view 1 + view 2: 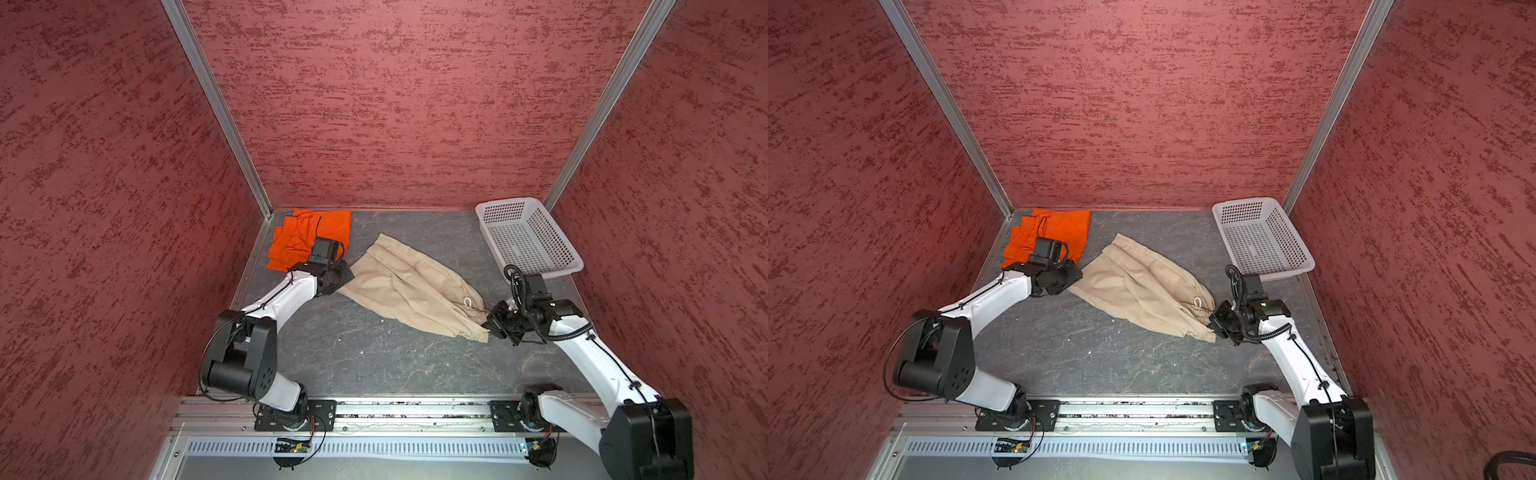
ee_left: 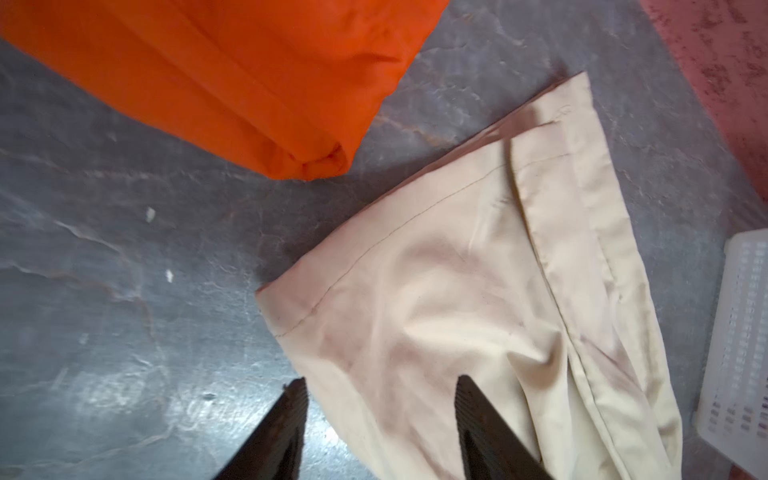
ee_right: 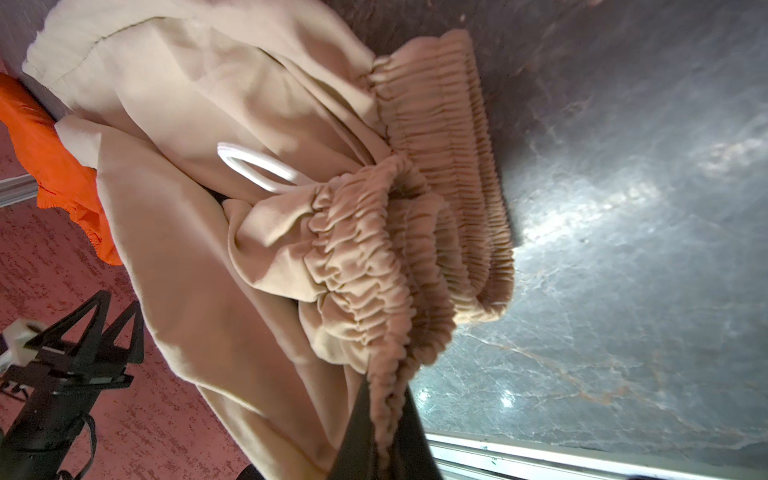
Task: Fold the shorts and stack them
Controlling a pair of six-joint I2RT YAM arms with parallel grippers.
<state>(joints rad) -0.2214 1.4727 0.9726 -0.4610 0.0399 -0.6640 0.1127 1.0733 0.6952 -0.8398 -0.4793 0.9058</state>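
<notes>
The beige shorts (image 1: 411, 286) (image 1: 1142, 286) lie stretched slantwise across the grey floor in both top views. My right gripper (image 1: 490, 322) (image 3: 384, 399) is shut on their gathered waistband, which bunches up against the black fingers (image 3: 353, 436). My left gripper (image 1: 340, 276) (image 2: 380, 386) is open over the hem corner at the other end of the beige shorts (image 2: 457, 291); cloth lies between the spread jaws, unclamped. The orange shorts (image 1: 307, 237) (image 2: 228, 75) lie crumpled in the far left corner, just behind the left wrist.
A white perforated basket (image 1: 511, 201) (image 1: 1246, 203) stands in the far right corner, behind the right arm. Red textured walls enclose the floor on three sides. A metal rail (image 1: 395, 409) carrying both arm bases runs along the front edge.
</notes>
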